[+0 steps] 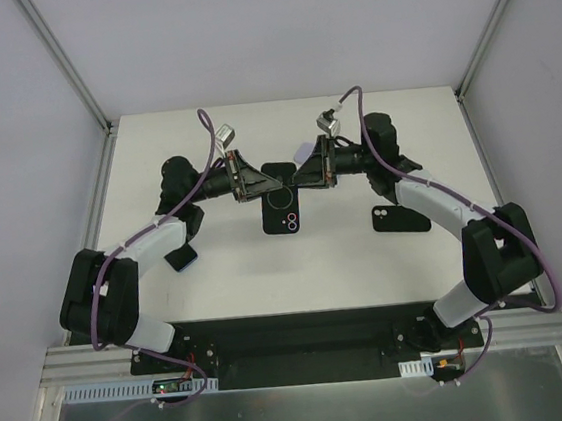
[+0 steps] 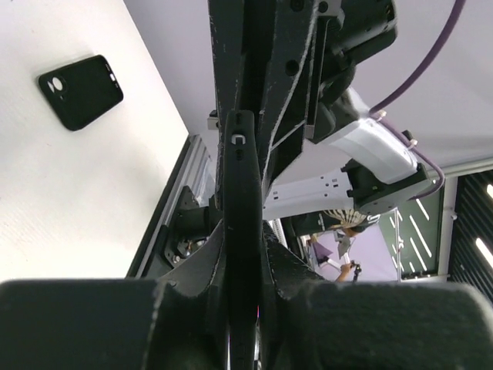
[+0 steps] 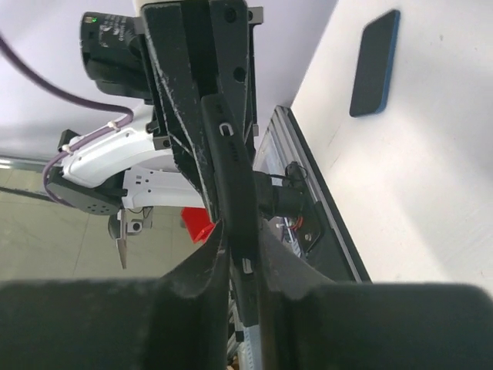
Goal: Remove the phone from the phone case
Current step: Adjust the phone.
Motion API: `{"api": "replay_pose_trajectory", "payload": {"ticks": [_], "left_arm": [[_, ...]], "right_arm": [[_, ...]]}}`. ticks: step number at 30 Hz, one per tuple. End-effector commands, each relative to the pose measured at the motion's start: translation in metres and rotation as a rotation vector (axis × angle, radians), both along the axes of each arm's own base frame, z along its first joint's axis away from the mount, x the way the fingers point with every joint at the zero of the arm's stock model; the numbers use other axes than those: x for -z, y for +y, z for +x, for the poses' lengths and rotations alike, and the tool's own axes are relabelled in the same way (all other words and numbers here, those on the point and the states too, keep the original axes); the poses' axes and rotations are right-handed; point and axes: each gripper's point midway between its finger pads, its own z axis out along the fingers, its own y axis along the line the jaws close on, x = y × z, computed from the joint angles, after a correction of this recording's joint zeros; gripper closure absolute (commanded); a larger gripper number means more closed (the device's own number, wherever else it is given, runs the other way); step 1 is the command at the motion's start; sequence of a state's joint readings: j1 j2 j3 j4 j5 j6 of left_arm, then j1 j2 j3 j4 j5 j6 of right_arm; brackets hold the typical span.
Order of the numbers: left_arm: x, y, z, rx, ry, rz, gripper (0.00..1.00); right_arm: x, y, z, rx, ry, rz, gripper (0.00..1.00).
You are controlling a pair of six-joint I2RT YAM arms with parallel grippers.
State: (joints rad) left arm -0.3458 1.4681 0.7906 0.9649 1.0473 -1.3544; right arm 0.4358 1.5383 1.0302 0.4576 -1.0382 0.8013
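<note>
The phone in its black phone case (image 1: 283, 212) hangs above the middle of the table, camera rings facing up. My left gripper (image 1: 275, 188) is shut on its far end from the left. My right gripper (image 1: 299, 180) is shut on the same end from the right. In the left wrist view the phone case (image 2: 237, 185) runs edge-on between my left gripper (image 2: 240, 258) jaws, which press on both of its faces. In the right wrist view the phone case (image 3: 229, 162) is likewise pinched edge-on in my right gripper (image 3: 240, 250).
A second black case (image 1: 399, 218) (image 2: 81, 91) lies flat on the table to the right. A dark blue phone (image 1: 180, 257) (image 3: 375, 62) lies to the left beside the left arm. A small purple object (image 1: 305, 152) sits behind the grippers.
</note>
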Motion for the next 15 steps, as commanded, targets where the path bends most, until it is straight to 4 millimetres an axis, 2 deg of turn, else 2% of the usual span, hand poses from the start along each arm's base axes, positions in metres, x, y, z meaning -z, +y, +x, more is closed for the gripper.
{"api": "replay_pose_trajectory", "payload": {"ticks": [1, 2, 3, 4, 5, 6, 7, 8, 9, 10, 11, 12, 13, 14, 15], "left_arm": [[-0.024, 0.000, 0.001, -0.019, -0.120, -0.016, 1.00], [-0.014, 0.000, 0.004, -0.030, -0.052, 0.026, 1.00], [-0.011, 0.002, 0.005, -0.049, -0.033, 0.053, 1.00], [-0.004, 0.003, 0.014, -0.100, -0.061, 0.099, 1.00], [0.012, 0.006, 0.014, -0.121, 0.051, 0.179, 1.00], [0.014, 0.009, 0.018, -0.165, 0.063, 0.219, 1.00], [0.025, 0.015, 0.027, -0.233, 0.070, 0.285, 1.00], [0.023, 0.018, 0.034, -0.279, 0.085, 0.318, 1.00], [0.035, 0.024, 0.030, -0.302, 0.163, 0.374, 1.00], [0.039, 0.027, 0.033, -0.333, 0.197, 0.397, 1.00], [0.044, 0.034, 0.041, -0.401, 0.230, 0.433, 1.00], [0.055, 0.037, 0.039, -0.417, 0.289, 0.467, 1.00], [0.059, 0.040, 0.041, -0.444, 0.329, 0.482, 1.00], [0.063, 0.044, 0.045, -0.478, 0.354, 0.501, 1.00], [0.070, 0.045, 0.047, -0.489, 0.384, 0.517, 1.00]], "right_arm": [[0.015, -0.007, 0.004, 0.064, -0.019, -0.204, 0.71], [0.024, -0.014, 0.006, 0.081, -0.099, -0.290, 0.53], [0.027, -0.024, -0.001, 0.108, -0.071, -0.378, 0.47], [0.034, -0.034, 0.009, 0.187, -0.094, -0.460, 0.42], [0.037, -0.041, 0.010, 0.211, -0.121, -0.507, 0.35], [0.035, -0.051, 0.006, 0.242, -0.124, -0.549, 0.35], [0.037, -0.062, 0.014, 0.312, -0.150, -0.610, 0.33], [0.036, -0.065, 0.011, 0.333, -0.174, -0.647, 0.28], [0.035, -0.074, 0.006, 0.354, -0.202, -0.697, 0.28], [0.038, -0.085, 0.012, 0.423, -0.237, -0.773, 0.28], [0.038, -0.081, 0.006, 0.421, -0.271, -0.803, 0.28], [0.035, -0.083, 0.000, 0.432, -0.313, -0.832, 0.28], [0.036, -0.091, 0.006, 0.495, -0.358, -0.898, 0.28], [0.037, -0.080, -0.007, 0.465, -0.414, -0.919, 0.28], [0.034, -0.079, -0.010, 0.467, -0.470, -0.945, 0.27]]}}
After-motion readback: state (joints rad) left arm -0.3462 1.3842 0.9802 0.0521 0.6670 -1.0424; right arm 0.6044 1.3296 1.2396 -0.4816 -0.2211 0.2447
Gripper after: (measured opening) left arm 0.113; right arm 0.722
